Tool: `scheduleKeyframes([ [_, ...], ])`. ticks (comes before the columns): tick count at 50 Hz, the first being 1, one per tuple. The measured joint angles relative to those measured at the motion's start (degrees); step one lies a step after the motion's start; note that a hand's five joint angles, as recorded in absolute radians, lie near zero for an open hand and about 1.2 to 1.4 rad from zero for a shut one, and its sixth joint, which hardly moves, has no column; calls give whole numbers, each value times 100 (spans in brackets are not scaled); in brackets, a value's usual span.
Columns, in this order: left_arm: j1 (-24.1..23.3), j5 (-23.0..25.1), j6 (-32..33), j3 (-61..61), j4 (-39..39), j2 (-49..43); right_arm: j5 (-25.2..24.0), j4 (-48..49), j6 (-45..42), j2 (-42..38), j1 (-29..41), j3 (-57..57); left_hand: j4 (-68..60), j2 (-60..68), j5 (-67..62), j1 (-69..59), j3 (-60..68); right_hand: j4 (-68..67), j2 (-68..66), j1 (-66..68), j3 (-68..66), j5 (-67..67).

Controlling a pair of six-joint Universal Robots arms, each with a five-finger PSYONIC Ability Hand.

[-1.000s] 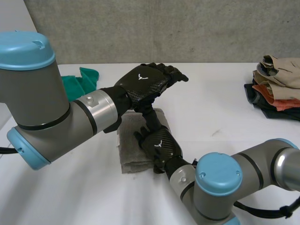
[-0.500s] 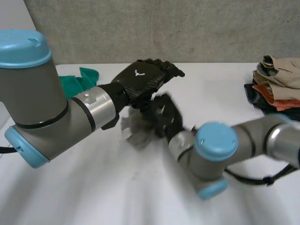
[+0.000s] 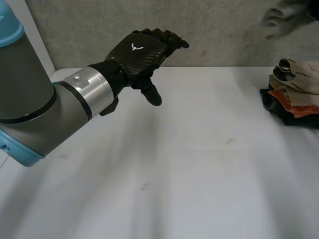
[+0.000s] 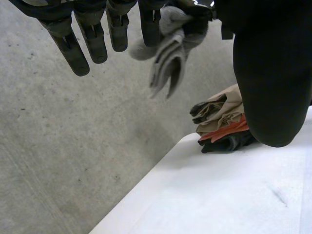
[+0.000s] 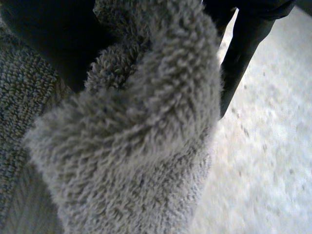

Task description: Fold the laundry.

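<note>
- left hand (image 3: pixel 139 52): raised above the white table (image 3: pixel 199 164), fingers straight and loosely spread, holding nothing.
- right hand (image 5: pixel 48 34): fingers clamped round the folded grey towel (image 5: pixel 136 136), held in the air; a mere blur in head view.
- clothes pile (image 3: pixel 294 92): at the table's far right, partly cut off.

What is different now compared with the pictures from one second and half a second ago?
The right hand closed on the grey towel and lifted it off the table, carrying it up and to the right, toward the pile of clothes. The left hand rose slightly and stays open above the table. The pile of clothes has not moved.
</note>
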State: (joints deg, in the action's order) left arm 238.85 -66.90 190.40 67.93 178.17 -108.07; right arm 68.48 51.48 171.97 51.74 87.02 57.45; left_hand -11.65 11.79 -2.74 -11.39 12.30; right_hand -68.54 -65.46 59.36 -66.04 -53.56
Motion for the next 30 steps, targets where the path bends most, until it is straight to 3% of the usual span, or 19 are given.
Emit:
scheduleKeyframes([
  [14, -59, 1, 21, 288, 2, -104, -2435, 387, 1256, -2039, -1915, -464, 0, 0, 0, -1, 0, -5, 0, 0, -31, -113],
  [21, -88, -5, 29, 365, 6, -147, -2951, 457, 1319, -2130, -2141, -157, -1, 0, 0, -4, 0, -6, 0, 0, -31, -231],
  [23, -114, -12, 32, 385, 6, -163, -3157, 461, 1346, -1875, -2228, 148, -1, 0, 0, -4, 0, 1274, 1171, -592, 1088, 800],
  [26, -164, -17, 33, 382, 6, -144, -3158, 376, 1366, -1522, -2248, 408, -1, 0, 0, -4, 0, 4167, 4054, -3518, 3970, 3761],
  [30, -247, -21, 33, 372, 6, -103, -3025, 57, 1410, -1003, -2261, 711, 0, 0, 0, -4, 0, 5582, 5339, -4655, 5378, 5069],
])
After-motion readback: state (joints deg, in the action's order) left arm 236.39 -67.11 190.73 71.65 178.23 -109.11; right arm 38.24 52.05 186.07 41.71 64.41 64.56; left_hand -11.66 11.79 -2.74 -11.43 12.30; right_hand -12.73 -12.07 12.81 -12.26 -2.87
